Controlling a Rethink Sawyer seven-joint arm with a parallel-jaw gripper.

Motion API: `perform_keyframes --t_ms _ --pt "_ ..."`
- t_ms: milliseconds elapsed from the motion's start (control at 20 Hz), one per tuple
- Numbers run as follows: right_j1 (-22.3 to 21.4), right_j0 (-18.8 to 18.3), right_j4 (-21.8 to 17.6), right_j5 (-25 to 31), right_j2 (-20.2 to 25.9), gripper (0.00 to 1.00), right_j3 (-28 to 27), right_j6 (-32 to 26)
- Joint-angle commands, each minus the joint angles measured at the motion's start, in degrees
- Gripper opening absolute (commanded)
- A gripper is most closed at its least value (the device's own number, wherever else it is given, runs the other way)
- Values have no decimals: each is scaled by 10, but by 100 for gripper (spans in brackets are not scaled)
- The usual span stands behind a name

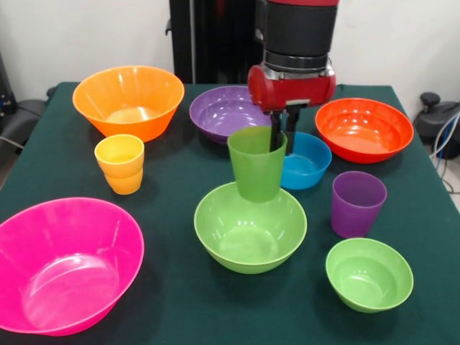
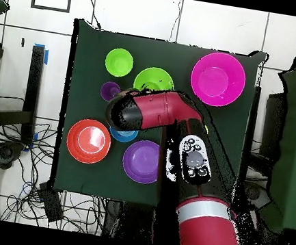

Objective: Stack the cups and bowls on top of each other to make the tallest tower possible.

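My gripper (image 1: 282,136) is shut on the far-right rim of the green cup (image 1: 256,165), one finger inside and one outside. The cup hangs upright over the far edge of the lime-green bowl (image 1: 249,228); whether it touches the bowl I cannot tell. The small blue bowl (image 1: 307,162) lies just behind the cup. The purple cup (image 1: 357,203) and the small green bowl (image 1: 369,274) stand to the right. The yellow-orange cup (image 1: 120,164) stands at the left. In the overhead view my arm (image 2: 154,112) hides the gripper and the green cup; the lime-green bowl (image 2: 152,79) shows in part.
The large pink bowl (image 1: 63,264) sits at the near left, the orange bowl (image 1: 128,100) at the far left, the purple bowl (image 1: 223,111) at the far middle, and the red-orange bowl (image 1: 364,129) at the far right. All stand on the green table (image 1: 172,180).
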Motion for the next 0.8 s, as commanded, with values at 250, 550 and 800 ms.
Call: perform_keyframes --t_ms 250,550,800 --pt "77 25 -8 31 -24 0 -48 37" --pt "108 17 -27 11 -28 0 -92 13" --pt "136 12 -22 4 -28 0 -108 13"
